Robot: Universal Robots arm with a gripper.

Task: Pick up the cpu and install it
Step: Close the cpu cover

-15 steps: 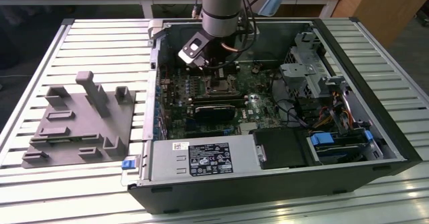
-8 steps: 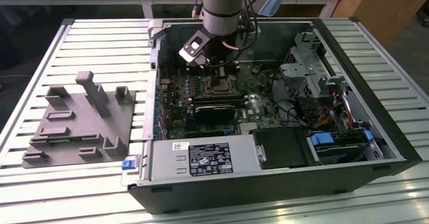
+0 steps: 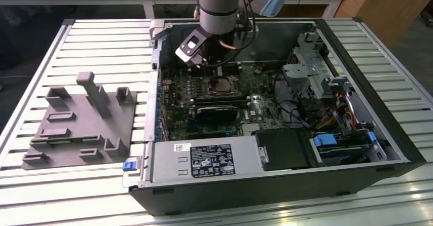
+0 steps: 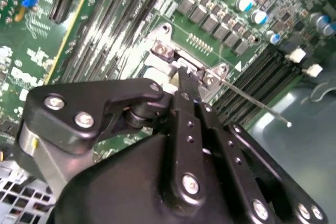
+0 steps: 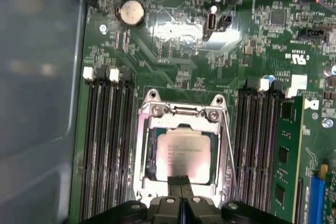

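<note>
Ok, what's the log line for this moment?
cpu: lying in socket | gripper: inside computer case, shut, tips at cpu's edge, contact unclear

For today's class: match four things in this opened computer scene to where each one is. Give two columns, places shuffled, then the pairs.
1 chip
2 grey plate
3 round battery
4 tool

A on the slatted table, outside the case
B just over the chip's edge
C inside the metal frame
D on the green board, away from the frame

Pairs: 1-C, 2-A, 3-D, 4-B
</note>
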